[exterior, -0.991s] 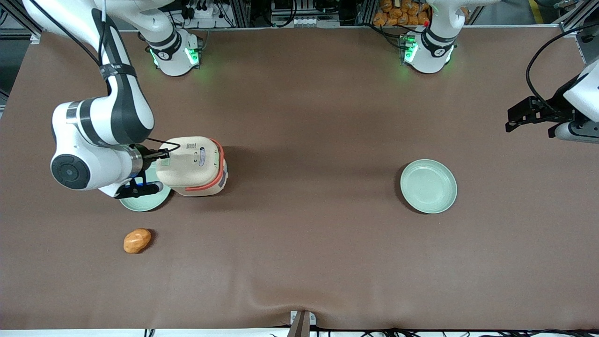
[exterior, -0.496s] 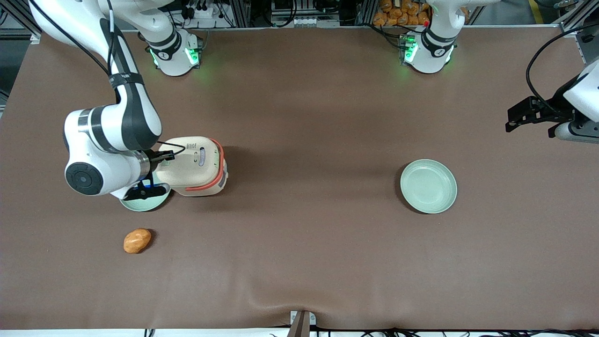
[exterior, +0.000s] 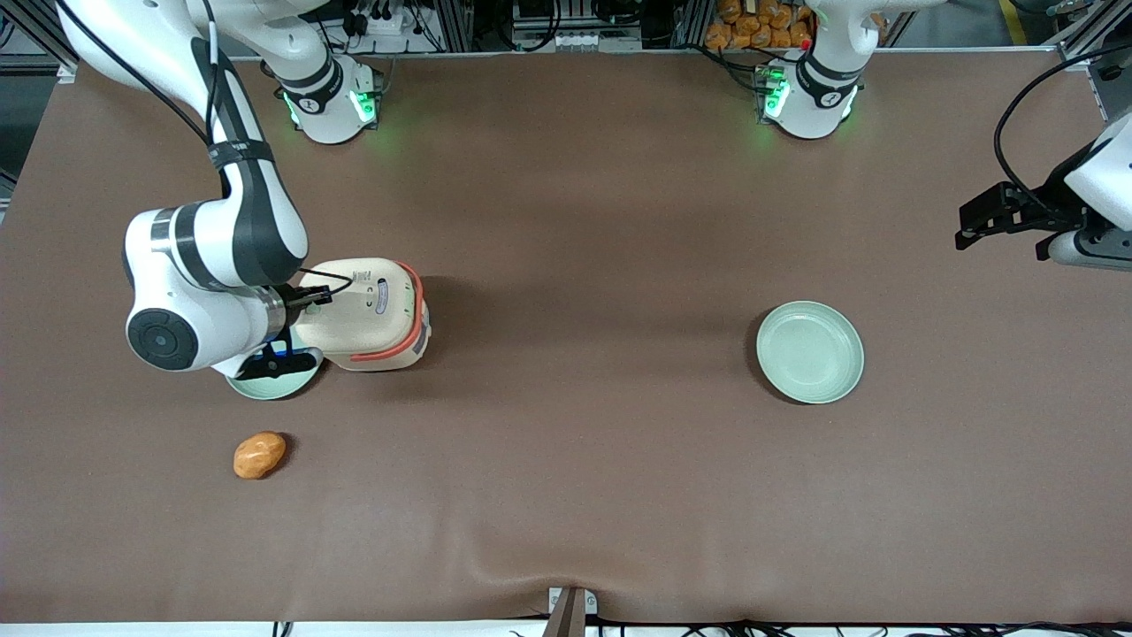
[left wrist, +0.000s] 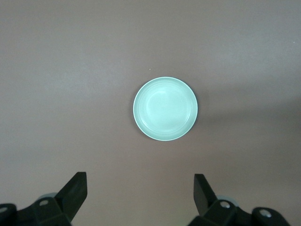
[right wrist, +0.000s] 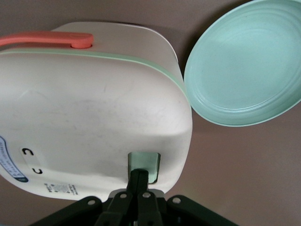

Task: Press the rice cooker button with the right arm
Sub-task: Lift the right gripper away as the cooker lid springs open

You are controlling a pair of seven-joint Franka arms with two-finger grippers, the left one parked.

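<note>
The button (right wrist: 143, 165), a small pale green pad set in the cream lid of the rice cooker (exterior: 367, 311), now has the gripper (right wrist: 139, 181) right on it, fingers clenched together into one blunt tip touching the pad. Over the last second the right arm (exterior: 217, 265) has slid in toward the cooker and nearly stopped (the final half second shows barely any shift), so I judge the press is happening or just about complete. The cooker sits toward the working arm's end of the brown table (exterior: 575, 221), touching a green plate (exterior: 270, 382). An orange bun (exterior: 259, 455) lies nearer the front camera; a second plate (exterior: 809, 351) lies toward the parked arm's end.
</note>
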